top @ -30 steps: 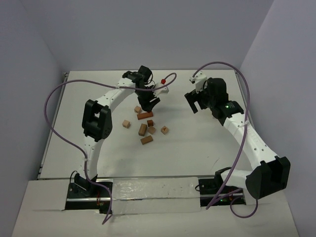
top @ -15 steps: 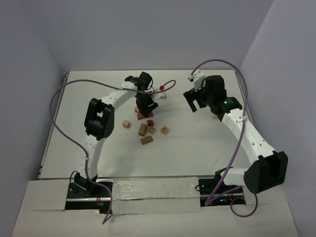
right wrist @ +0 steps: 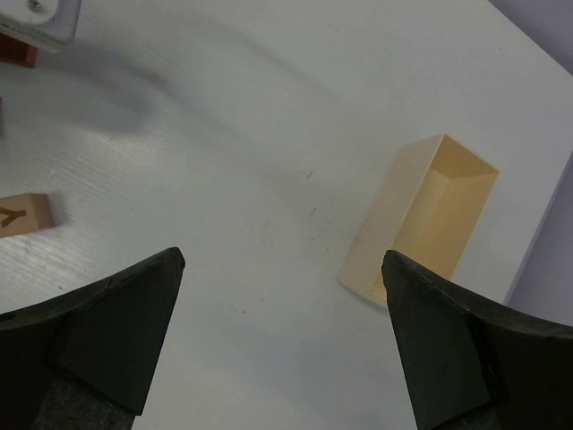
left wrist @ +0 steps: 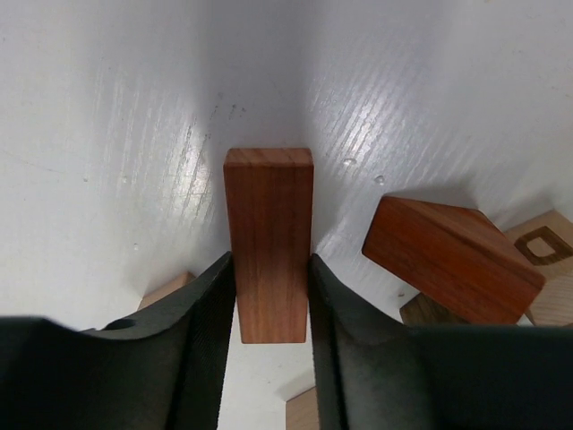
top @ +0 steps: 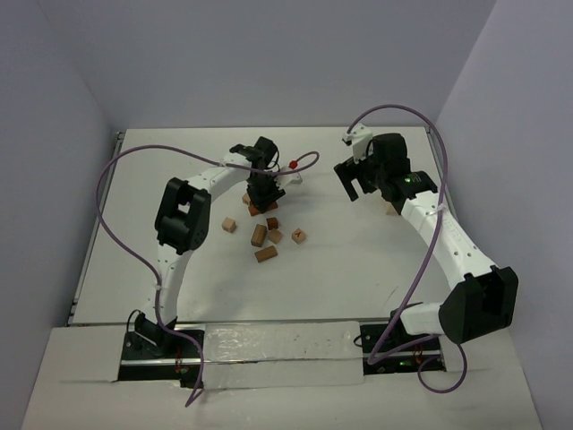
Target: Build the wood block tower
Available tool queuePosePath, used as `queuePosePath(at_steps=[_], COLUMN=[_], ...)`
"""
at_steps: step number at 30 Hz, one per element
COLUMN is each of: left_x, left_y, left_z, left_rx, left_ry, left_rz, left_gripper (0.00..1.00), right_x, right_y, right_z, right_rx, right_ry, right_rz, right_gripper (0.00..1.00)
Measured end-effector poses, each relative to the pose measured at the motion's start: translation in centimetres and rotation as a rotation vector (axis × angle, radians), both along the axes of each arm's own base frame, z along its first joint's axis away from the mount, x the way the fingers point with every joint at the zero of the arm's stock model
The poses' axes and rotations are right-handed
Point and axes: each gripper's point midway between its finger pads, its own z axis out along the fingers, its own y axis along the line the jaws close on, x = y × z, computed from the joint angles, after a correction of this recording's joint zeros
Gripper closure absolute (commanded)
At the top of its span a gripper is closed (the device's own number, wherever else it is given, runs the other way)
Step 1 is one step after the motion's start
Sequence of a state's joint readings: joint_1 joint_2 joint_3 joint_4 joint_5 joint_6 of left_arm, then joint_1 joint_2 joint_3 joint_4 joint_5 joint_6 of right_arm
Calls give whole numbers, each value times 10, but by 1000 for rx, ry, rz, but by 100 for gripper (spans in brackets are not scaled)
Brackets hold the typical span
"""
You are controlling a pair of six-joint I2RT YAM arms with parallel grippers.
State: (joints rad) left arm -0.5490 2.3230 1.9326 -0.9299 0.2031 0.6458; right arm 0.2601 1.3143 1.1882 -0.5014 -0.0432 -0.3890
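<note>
left gripper (left wrist: 270, 273) pinches reddish bar (left wrist: 269, 215) | right gripper (right wrist: 282, 269) spread, empty | risk: grip near bar's end, may pivot or slip on lift

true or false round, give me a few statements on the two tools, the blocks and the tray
1. The left tool has a finger pressed to each side of the reddish-brown bar. True.
2. The right tool holds a block. False: its fingers stand wide apart with nothing between them.
3. The pale tray is filled with blocks. False: the inside that shows is bare.
4. A tan block with a dark mark lies on the table. True.
</note>
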Motion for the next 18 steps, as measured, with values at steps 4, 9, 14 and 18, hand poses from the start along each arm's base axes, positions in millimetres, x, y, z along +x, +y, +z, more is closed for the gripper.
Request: queuePosePath(at_steps=[4, 9, 14, 18], left_x=[0, -2, -16, -24], left_y=[-2, -9, -27, -40], left_z=[0, 0, 1, 3], left_rx=[2, 2, -18, -41], left_ry=[-4, -23, -17, 15], left_rz=[21, 84, 207, 343], left_gripper=[87, 100, 100, 100], right_x=[2, 2, 3, 4], right_y=[-2, -3, -3, -4], right_z=[0, 1, 1, 0], right_rx=[-5, -11, -15, -16], right_ry=[-1, -4, -5, -3], right_rz=[-3, -3, -5, -6], right_gripper=[0, 0, 0, 0])
